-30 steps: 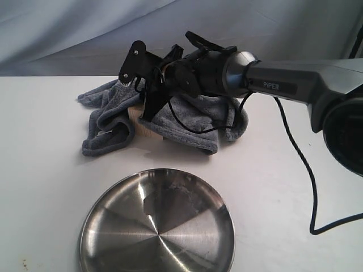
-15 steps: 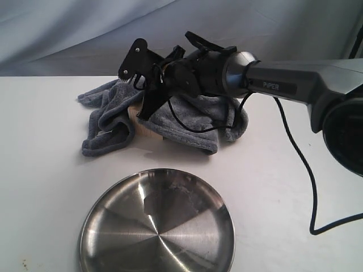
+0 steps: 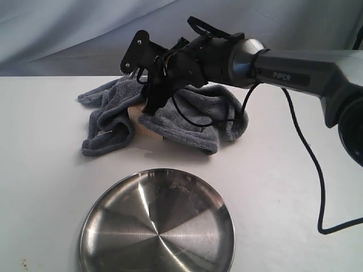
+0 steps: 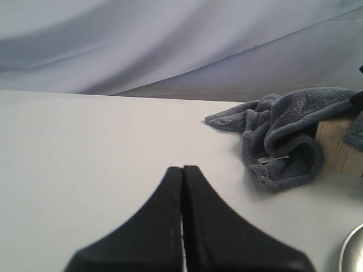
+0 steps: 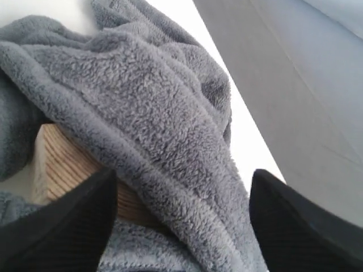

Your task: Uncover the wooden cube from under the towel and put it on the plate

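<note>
The dark grey towel (image 3: 190,122) lies bunched on the white table, draped over the wooden cube (image 3: 142,123), which shows one pale side. My right gripper (image 3: 139,90) hovers open just above the towel and cube, one finger raised and one pointing down at the cloth. In the right wrist view a thick towel fold (image 5: 147,113) runs between the open fingers of the gripper (image 5: 184,181), with the cube's grain (image 5: 59,161) showing beneath. The steel plate (image 3: 157,224) sits near the front, empty. My left gripper (image 4: 182,169) is shut and empty, well above the table, away from the towel (image 4: 283,136) and the cube (image 4: 339,144).
A grey-blue fabric backdrop (image 3: 85,34) hangs behind the table's far edge. The right arm's black cable (image 3: 309,164) loops down over the table on the right. A sliver of the plate's rim (image 4: 354,252) shows in the left wrist view.
The right gripper has risen slightly above the towel and stayed open. Towel, cube and plate lie as before.
</note>
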